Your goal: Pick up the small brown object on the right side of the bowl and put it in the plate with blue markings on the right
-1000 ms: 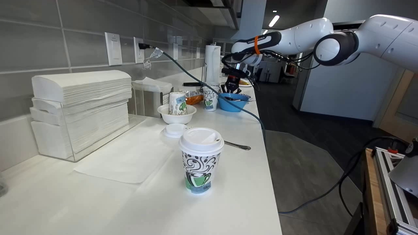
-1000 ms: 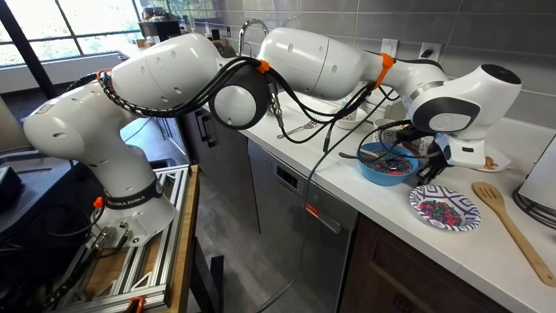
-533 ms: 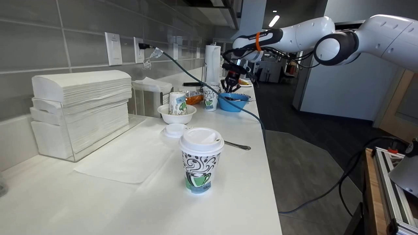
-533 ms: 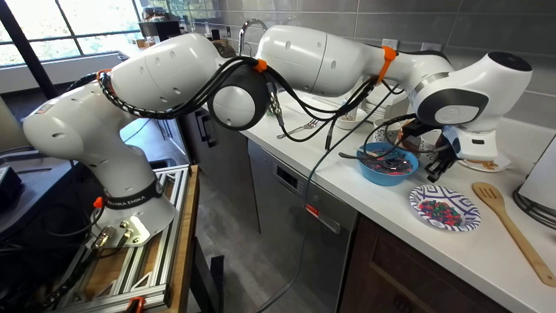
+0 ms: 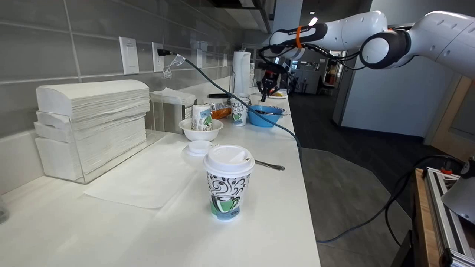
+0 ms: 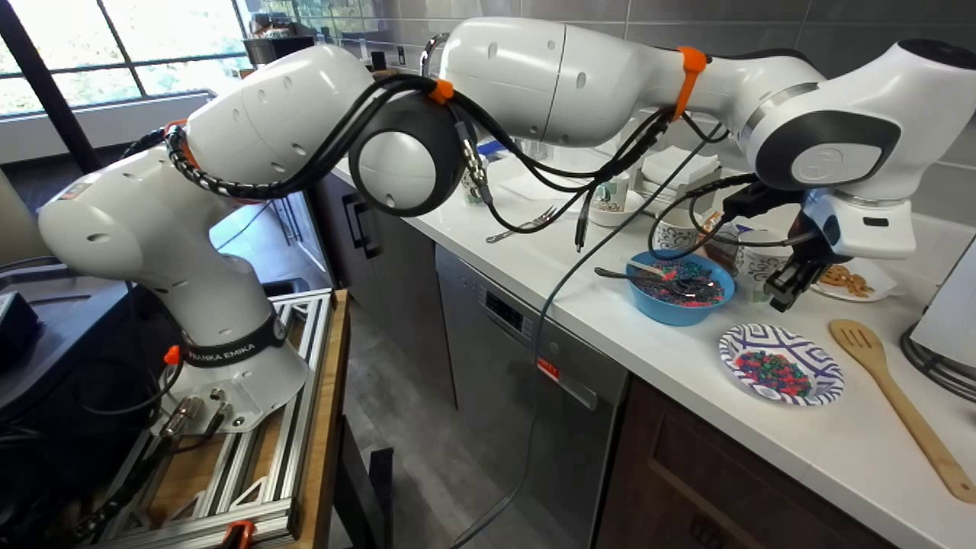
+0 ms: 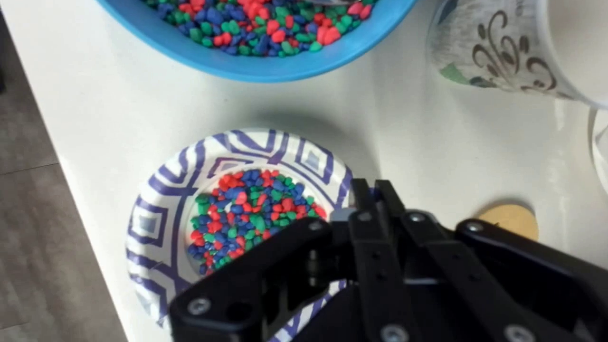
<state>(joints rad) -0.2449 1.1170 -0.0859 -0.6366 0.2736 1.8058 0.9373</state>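
The gripper [image 7: 374, 186] has its fingers all but touching, nothing showing between them; in an exterior view it hangs at twelve o'clock from the plate with blue markings [image 6: 799, 345], high, I'd guess, to clear the rims. The blue bowl [image 6: 675, 311] sits at the plate's ten o'clock, likely for a short carry. I can't make out the small brown object for sure; brown pieces [image 6: 845, 279] lie at one o'clock on a white dish [image 6: 881, 280].

A white table [image 5: 274, 218] bore an upright lidded paper cup [image 5: 227, 181], with a flat sheet of white paper [image 5: 148, 181] near it and a fork [image 6: 504, 235] lying between the cup and a blue bowl [image 6: 675, 312]. Just beside the bowl sat a plate with blue markings [image 6: 801, 349]; near the plate, a slotted wooden spatula [image 6: 903, 404] lay.
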